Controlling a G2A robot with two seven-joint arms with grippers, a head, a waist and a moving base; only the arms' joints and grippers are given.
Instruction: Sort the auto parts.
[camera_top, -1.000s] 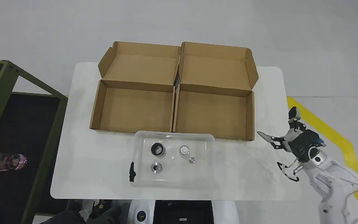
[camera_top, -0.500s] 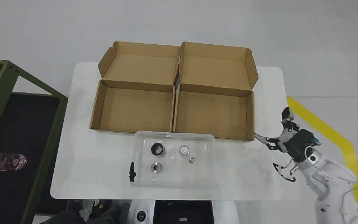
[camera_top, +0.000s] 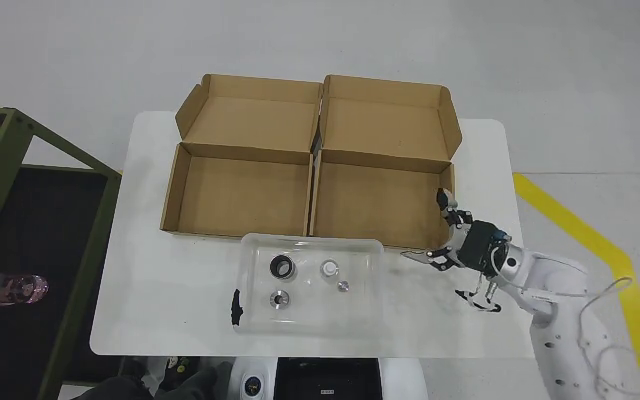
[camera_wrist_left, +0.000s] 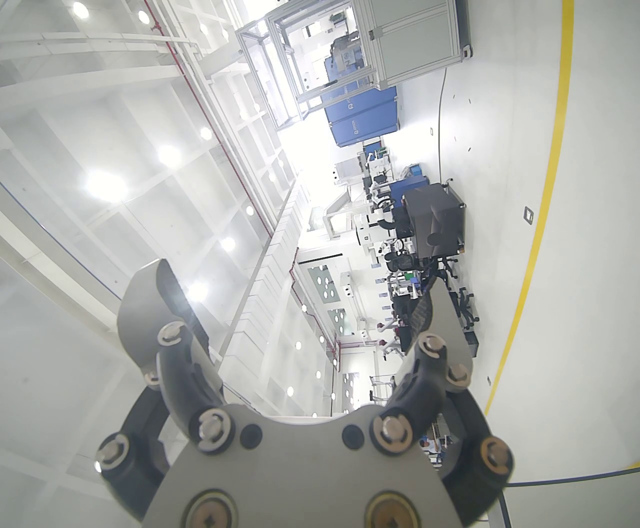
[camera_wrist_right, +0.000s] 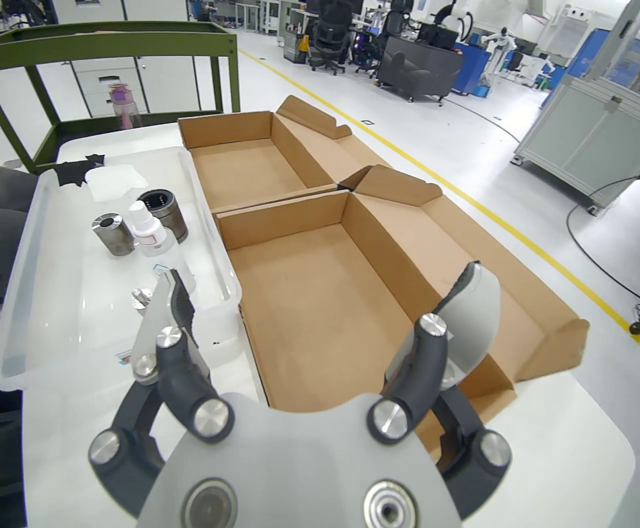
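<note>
Now the right gripper, fingers spread and empty, has swung in to just beside the clear tray; black bearing and steel bushing lie inside it, so a first pick looks imminent.

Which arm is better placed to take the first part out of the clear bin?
Right. The right gripper hovers open beside the clear bin; the left gripper faces the room beyond instead.
</note>
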